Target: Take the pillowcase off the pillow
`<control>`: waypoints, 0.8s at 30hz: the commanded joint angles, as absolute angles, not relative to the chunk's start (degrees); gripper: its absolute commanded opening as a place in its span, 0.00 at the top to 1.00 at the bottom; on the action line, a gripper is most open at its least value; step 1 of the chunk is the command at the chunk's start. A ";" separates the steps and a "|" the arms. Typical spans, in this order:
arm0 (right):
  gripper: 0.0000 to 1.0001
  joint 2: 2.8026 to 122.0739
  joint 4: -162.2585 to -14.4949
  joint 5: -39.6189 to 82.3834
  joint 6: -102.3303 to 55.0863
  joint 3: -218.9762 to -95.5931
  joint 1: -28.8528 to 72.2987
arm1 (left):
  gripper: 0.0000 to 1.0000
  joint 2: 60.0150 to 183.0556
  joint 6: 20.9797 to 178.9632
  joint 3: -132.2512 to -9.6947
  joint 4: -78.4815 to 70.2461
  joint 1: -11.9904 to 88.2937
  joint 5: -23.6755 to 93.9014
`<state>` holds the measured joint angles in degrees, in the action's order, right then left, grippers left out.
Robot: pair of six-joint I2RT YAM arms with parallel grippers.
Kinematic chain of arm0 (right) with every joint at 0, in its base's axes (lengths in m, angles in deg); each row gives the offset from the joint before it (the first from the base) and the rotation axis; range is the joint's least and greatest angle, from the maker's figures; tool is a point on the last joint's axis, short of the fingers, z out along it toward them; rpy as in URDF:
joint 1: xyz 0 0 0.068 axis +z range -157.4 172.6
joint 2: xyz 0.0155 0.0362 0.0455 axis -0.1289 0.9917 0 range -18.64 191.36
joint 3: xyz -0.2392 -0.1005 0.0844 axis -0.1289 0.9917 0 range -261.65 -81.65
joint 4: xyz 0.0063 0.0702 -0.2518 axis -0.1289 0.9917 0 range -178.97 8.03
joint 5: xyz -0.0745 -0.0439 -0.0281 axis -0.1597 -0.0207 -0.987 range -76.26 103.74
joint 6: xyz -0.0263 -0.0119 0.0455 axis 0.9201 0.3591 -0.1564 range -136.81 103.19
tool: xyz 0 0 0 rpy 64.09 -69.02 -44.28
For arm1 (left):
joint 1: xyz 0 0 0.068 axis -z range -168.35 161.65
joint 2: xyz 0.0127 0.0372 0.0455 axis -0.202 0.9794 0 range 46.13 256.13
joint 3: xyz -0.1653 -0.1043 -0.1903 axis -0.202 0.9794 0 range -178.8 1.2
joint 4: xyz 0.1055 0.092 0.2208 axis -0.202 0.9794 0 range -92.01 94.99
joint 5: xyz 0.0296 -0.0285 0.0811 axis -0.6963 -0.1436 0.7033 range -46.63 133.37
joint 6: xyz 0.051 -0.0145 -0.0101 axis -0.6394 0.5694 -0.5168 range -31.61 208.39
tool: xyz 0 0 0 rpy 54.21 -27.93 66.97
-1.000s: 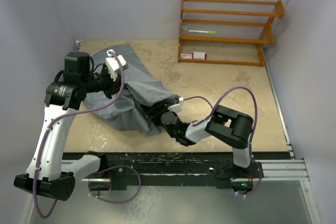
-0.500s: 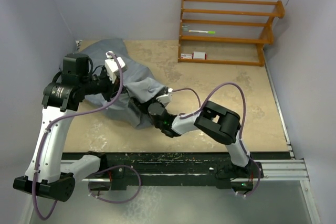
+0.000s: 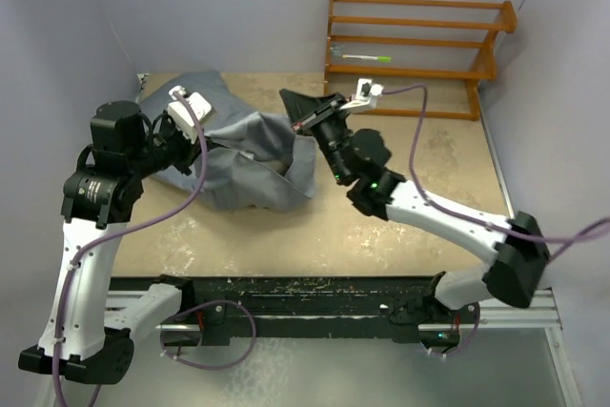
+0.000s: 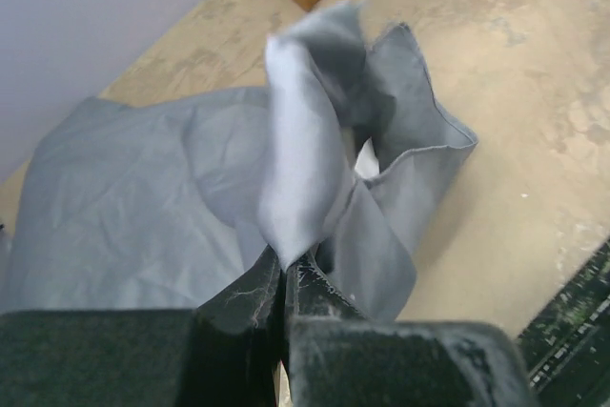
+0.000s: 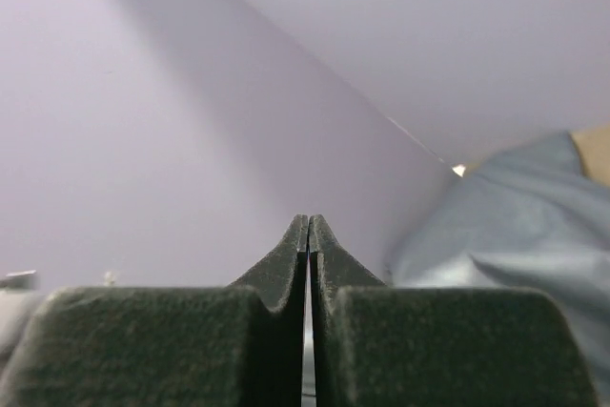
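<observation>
The blue-grey pillowcase lies wrinkled at the table's back left. My left gripper is shut on a raised fold of it; in the left wrist view the cloth rises straight out of the closed jaws. A small white patch of the pillow shows inside the pillowcase's open mouth; the remainder is hidden. My right gripper hangs above the pillowcase's right end, shut and empty. In its wrist view the fingertips point at the wall, with the pillowcase low at the right.
A wooden rack stands at the back right, with a green pen on a shelf and small red-and-white boxes at its foot. Walls close in on the left and back. A black rail runs along the near edge.
My right arm has lifted off the pillowcase's near edge and swung up and back, its jaws closing on nothing. The left gripper has drawn the cloth slightly left.
</observation>
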<state>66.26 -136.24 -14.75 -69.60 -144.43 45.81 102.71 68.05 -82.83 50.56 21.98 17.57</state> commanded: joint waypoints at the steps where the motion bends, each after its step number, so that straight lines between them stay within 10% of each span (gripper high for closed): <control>1: 1.00 57.57 -118.64 -8.45 -57.99 -149.88 46.65 | 1.00 101.04 69.15 -79.19 40.07 22.29 23.94; 5: 0.94 52.94 -113.18 -10.64 -58.85 -142.77 46.84 | 1.00 102.45 69.18 -78.63 42.60 22.29 19.38; 8: 0.51 53.40 -109.97 -8.36 -59.27 -137.07 48.23 | 1.00 103.53 69.61 -78.62 45.08 22.29 15.15; 11: 0.31 56.06 -104.72 -8.48 -59.92 -134.91 48.93 | 1.00 104.60 68.20 -78.10 47.80 22.28 13.74; 24: 0.26 79.36 -101.57 -4.84 -70.50 -148.99 51.02 | 1.00 99.90 61.67 -68.44 48.14 22.26 21.49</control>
